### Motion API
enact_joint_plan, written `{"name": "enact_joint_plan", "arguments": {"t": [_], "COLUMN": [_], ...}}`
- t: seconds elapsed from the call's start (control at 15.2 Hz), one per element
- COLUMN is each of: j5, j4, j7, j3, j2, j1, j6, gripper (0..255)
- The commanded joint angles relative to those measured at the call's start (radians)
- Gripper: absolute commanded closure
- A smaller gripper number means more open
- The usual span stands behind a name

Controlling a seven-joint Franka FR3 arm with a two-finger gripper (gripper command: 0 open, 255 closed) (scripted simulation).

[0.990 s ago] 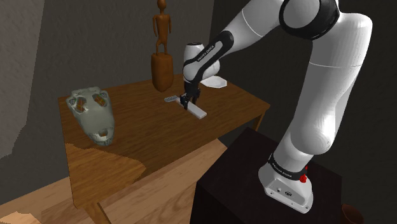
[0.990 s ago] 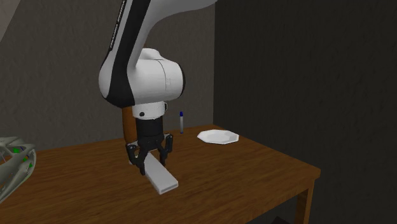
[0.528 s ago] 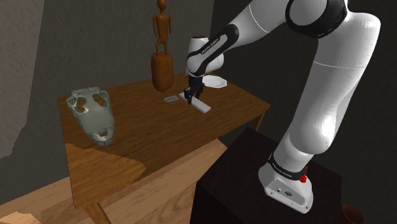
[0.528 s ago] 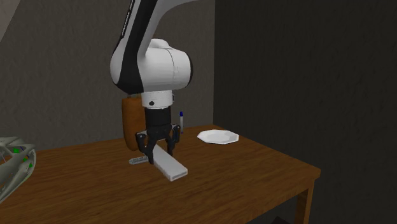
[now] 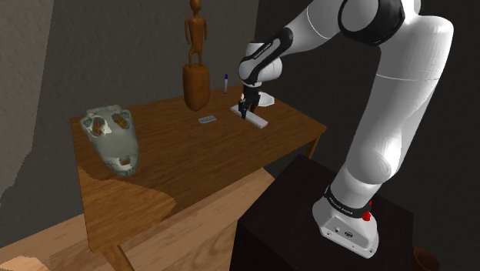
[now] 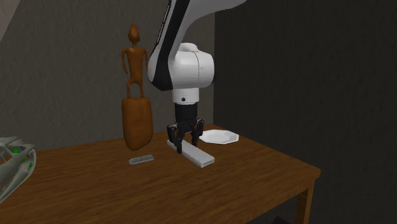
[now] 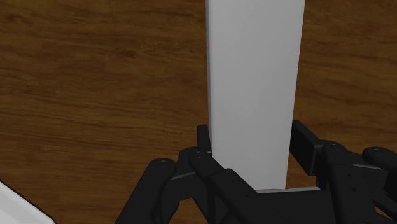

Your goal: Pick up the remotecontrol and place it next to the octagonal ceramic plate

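Note:
A long, plain white remote control point(image 5: 256, 119) point(image 6: 196, 156) point(image 7: 254, 76) is clasped at one end by my black gripper point(image 5: 245, 110) point(image 6: 180, 147) point(image 7: 251, 137), which is shut on it. The remote hangs low over the wooden table point(image 5: 192, 158) point(image 6: 254, 175), its free end pointing away from the fingers. The white octagonal plate point(image 5: 266, 100) point(image 6: 218, 137) lies close behind the gripper near the table's far corner, partly hidden by the hand in the shoulder view.
A tall brown wooden figure point(image 5: 195, 73) point(image 6: 135, 108) stands at the back of the table. A small grey flat object point(image 5: 207, 119) point(image 6: 141, 160) lies near it. A greenish skull-like mask point(image 5: 114, 138) point(image 6: 11, 167) sits at the left end of the table. A blue-tipped pen point(image 5: 225, 81) stands upright.
The gripper has carried the remote across the table towards the plate, to the right in both exterior views. The wooden figure and the small grey object are now uncovered in the second exterior view.

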Motion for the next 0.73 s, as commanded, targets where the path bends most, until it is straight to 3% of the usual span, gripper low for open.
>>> {"name": "enact_joint_plan", "arguments": {"t": [0.0,0.66], "j5": [0.011,0.070], "j4": [0.027,0.217], "j7": [-0.058,-0.305], "j3": [-0.017,-0.073], "j2": [0.022,0.152], "j1": [-0.033,-0.195], "j6": [-0.005,-0.069], "gripper": [255,255]}}
